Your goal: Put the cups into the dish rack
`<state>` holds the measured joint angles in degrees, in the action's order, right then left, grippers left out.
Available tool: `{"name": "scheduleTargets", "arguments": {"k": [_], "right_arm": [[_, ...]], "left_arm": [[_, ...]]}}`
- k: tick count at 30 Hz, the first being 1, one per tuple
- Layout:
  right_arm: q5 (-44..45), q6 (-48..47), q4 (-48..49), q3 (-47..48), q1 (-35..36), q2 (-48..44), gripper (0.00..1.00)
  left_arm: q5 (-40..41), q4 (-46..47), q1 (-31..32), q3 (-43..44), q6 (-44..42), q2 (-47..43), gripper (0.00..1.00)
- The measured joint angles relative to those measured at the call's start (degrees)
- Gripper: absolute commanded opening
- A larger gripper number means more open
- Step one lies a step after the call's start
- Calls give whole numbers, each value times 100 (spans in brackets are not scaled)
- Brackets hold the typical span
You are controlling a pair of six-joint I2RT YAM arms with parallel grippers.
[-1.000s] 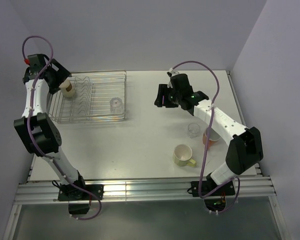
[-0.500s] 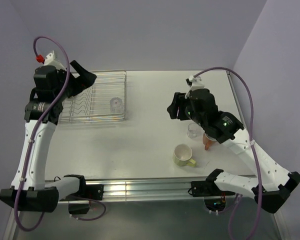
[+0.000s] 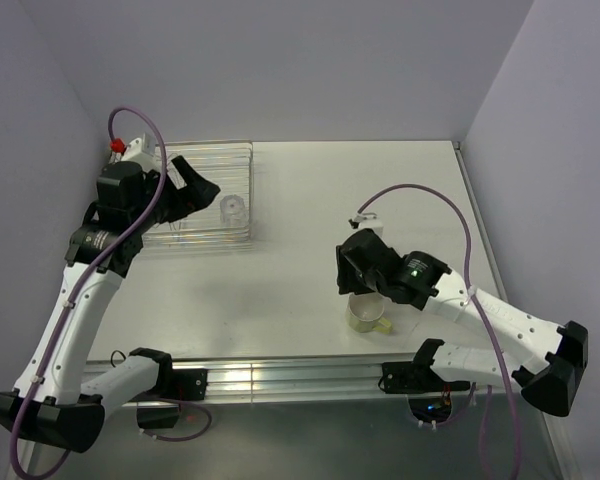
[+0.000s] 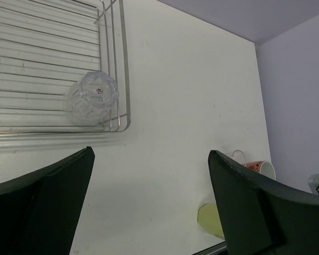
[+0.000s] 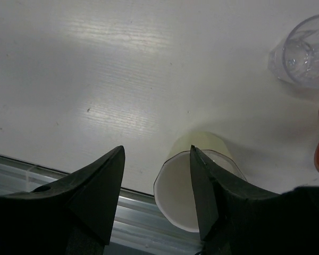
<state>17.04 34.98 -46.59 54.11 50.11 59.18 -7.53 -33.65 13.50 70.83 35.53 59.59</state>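
Observation:
The silver wire dish rack [image 3: 235, 160] stands at the back left, and also shows in the left wrist view [image 4: 112, 64]. One clear glass [image 3: 233, 210] [image 4: 91, 98] sits upside down in its near right corner. My left gripper [image 3: 202, 190] [image 4: 151, 153] is open and empty above the rack's right part. My right gripper [image 3: 352, 280] [image 5: 157, 150] is open, just above the pale yellow-green mug [image 3: 365, 312] [image 5: 196, 180], whose rim lies under its right finger. The second clear glass [image 5: 307, 50] and the orange-salmon mug [image 4: 260, 169] stand to the right. The brown cup is hidden.
The table's near edge with its metal rail [image 3: 300, 378] [image 5: 69, 175] lies close in front of the yellow-green mug. My right arm [image 3: 480, 305] covers the glass and the orange mug in the top view. Walls close the table at the back and on both sides.
My left arm lifted off the rack's left end and swung right, empty. My right arm swung from the back toward the near edge and came down over the yellow-green mug.

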Motion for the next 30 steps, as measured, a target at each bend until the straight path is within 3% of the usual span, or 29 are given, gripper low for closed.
{"name": "scheduleTargets", "arguments": {"k": [22,25,28,30], "right_arm": [[74,678,22,-1051,638,114,50],[57,671,96,-1075,640,275,44],[50,662,216,-1084,649,413,31],[31,640,306,-1097,654,483,16]], "left_arm": [[-166,164,59,-538,9,-249,94],[-170,221,76,-623,9,-243,93],[-173,260,96,-688,9,-236,93],[-175,260,101,-702,9,-232,93]]}}
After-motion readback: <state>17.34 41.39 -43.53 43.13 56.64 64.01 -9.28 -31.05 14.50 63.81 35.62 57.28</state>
